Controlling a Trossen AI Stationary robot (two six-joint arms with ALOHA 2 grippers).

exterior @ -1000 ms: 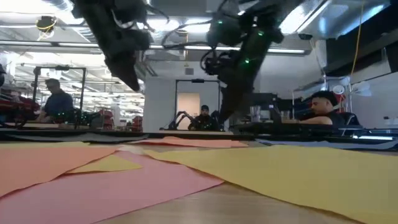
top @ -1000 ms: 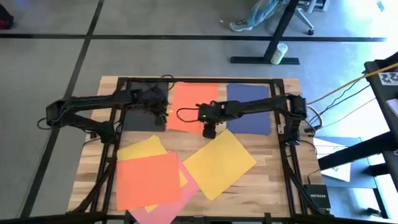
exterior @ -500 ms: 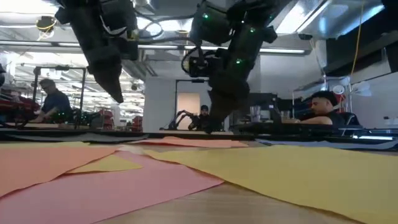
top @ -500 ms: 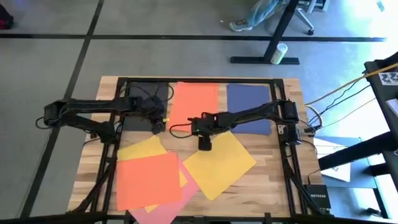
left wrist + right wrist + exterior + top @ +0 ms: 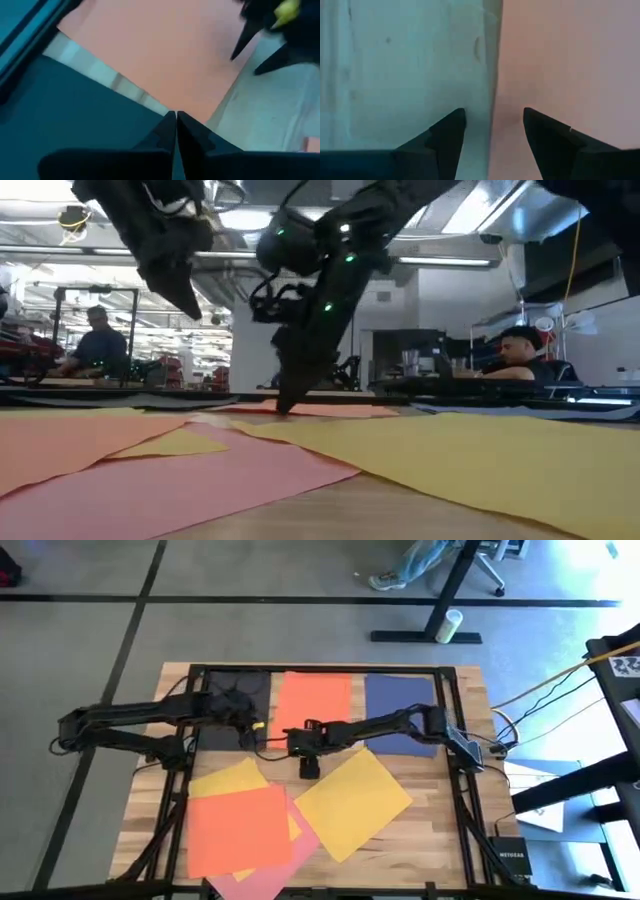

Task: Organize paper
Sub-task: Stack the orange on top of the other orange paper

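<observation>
Three paper sheets lie flat in a row at the far side: black [image 5: 232,705], orange-red [image 5: 313,708] and navy [image 5: 400,712]. Nearer lie a large yellow sheet [image 5: 352,802] and an orange sheet [image 5: 240,832], which overlaps another yellow sheet [image 5: 228,780] and a pink one [image 5: 290,858]. My left gripper [image 5: 256,730] hangs shut above the black sheet's near right corner [image 5: 100,125]. My right gripper [image 5: 309,770] stands open and low between the orange-red and large yellow sheets. Its fingers straddle a sheet's straight edge [image 5: 492,75]. That is the orange-red sheet. My right gripper points down, slanting, with its tips [image 5: 283,408] close to the table top. One finger is over bare wood and one over the sheet. I cannot tell whether they touch the sheet or the table.
A black metal frame [image 5: 452,730] borders the wooden table [image 5: 430,830], and cables run along its right side. Bare wood shows at the near right. Beyond the table, people sit at desks [image 5: 520,355].
My right gripper has swung toward the table's left edge and a little nearer, to the orange-red sheet's near edge. It has tipped and sunk close to the table. My left gripper has drifted slightly toward the table's left edge and stayed raised. No sheet has moved.
</observation>
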